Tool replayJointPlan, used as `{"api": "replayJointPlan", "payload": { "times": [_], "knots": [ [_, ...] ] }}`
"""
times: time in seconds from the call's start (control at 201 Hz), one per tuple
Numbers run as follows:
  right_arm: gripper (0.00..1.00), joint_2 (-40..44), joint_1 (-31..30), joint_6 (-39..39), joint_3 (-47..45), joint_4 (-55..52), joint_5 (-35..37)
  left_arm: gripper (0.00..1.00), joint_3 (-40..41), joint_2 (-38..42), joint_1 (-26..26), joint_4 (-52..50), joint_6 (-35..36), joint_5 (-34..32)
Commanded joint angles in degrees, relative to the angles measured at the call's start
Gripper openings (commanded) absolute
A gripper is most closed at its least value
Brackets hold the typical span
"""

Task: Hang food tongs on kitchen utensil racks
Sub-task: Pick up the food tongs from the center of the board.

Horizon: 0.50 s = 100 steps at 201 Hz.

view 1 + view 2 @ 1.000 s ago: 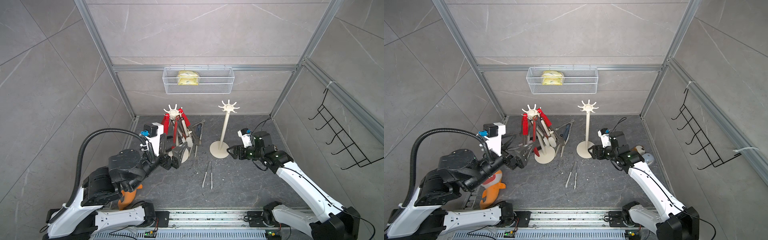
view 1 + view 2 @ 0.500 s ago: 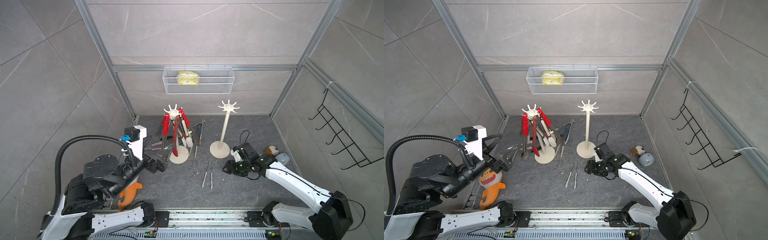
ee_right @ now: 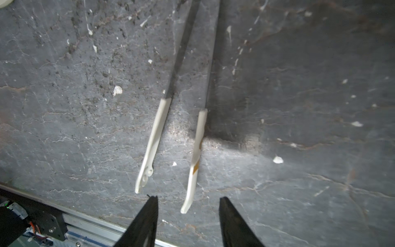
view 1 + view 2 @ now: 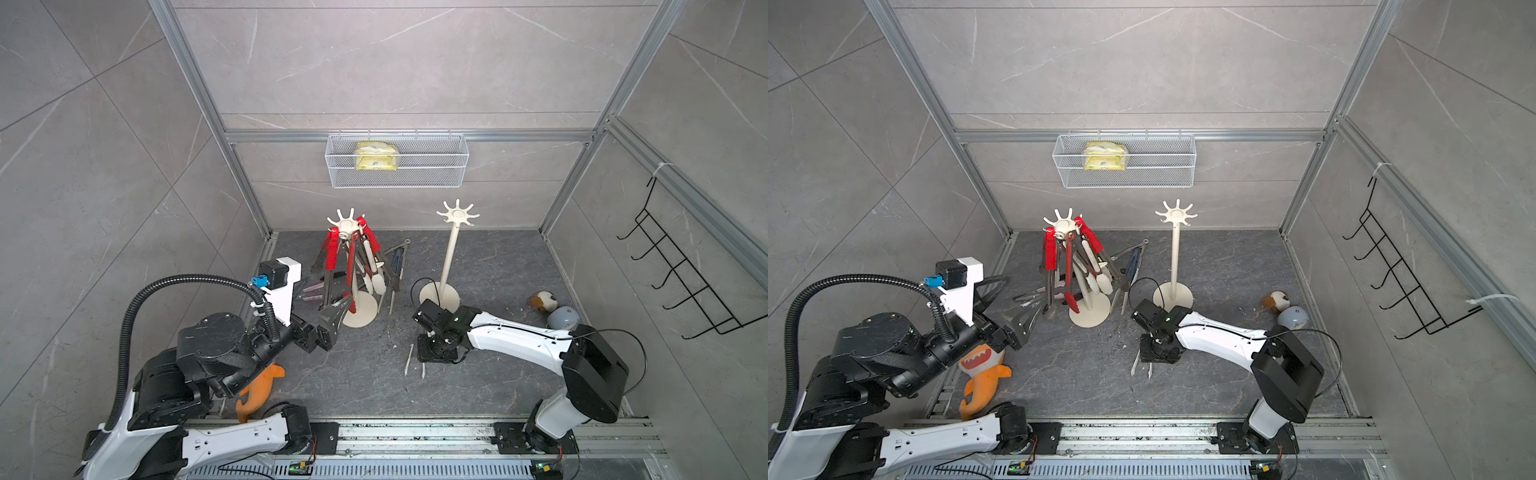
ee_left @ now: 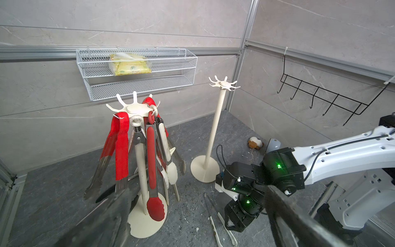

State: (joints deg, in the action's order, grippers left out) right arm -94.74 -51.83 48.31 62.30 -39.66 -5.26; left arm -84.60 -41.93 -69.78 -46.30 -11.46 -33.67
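Observation:
Cream-tipped food tongs [image 4: 414,360] [image 4: 1141,365] [image 3: 154,136] lie flat on the dark floor with their two arms spread. My right gripper [image 4: 436,353] [image 4: 1158,353] [image 3: 188,203] points down over them, open. One cream tip lies between its fingers, untouched. The left utensil rack [image 4: 347,224] [image 5: 136,109] carries several hanging tongs with red and cream tips. The right rack [image 4: 456,214] [image 5: 223,84] is bare. My left gripper [image 4: 332,320] [image 4: 1025,322] [image 5: 194,192] is wide open and empty, high in front of the left rack.
More tongs lie on the floor behind and beside the left rack, among them a blue-grey pair [image 4: 397,262]. A wire basket [image 4: 440,183] hangs on the back wall, black hooks [image 4: 681,282] on the right wall. An orange toy [image 4: 257,386], a small plush [image 4: 542,301] and a grey dome [image 4: 563,318] sit on the floor.
My right arm has dropped from beside the bare rack's base down onto the floor tongs, and its jaws have narrowed. The left arm swung back from the left rack and has stayed back, still open.

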Motion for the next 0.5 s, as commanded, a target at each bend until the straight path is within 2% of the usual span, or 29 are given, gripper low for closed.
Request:
{"api": "replayJointPlan", "payload": {
  "times": [0.0, 0.349, 0.493],
  "knots": [
    [0.46, -2.7, -0.7, 1.6, 1.4, -0.9, 2.6, 0.99, 0.3, 0.8, -0.1, 0.8, -0.4, 1.2],
    [0.34, -7.1, -1.3, -0.1, 2.1, 0.6, 5.0, 0.99, 1.1, 1.7, -0.1, 0.2, -1.2, 0.2],
    [0.24, -8.5, -1.5, -2.0, 2.5, 1.5, 5.2, 0.99, 1.6, 2.0, 0.0, 0.2, -1.4, -0.1]
  ]
}}
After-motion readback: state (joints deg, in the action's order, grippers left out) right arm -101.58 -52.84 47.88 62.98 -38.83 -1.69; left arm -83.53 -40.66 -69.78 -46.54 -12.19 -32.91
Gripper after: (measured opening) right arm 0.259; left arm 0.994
